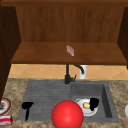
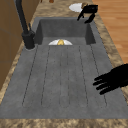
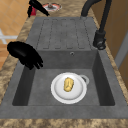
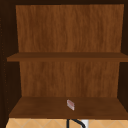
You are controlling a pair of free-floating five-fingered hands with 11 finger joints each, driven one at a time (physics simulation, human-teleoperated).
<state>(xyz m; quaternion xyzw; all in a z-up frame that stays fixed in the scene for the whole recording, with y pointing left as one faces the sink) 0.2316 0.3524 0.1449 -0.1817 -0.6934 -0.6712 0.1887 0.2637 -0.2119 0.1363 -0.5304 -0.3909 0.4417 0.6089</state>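
Front view: right hand hanging above the white plate in the sink basin, overlapping the plate's right part. Yellow lump on that plate, just left of the hand. Right side view puts the same hand over the basin's front rim, well above the plate and the lump. Not touching either. Fingers loosely drooped, nothing held.

Left hand parked over the ribbed drainboard, near its front-left corner. Left side view: fingers straight and spread, flat, holding nothing.

Reads as the right hand idling over the rim, no contact made. From this pose, reaching the lump would call for moving inward from the rim and down into the basin, then closing fingers around it without knocking the plate.

Also around: black faucet behind the sink, small pinkish block on the wooden shelf, red sphere in the foreground, red-and-white items on the left counter.
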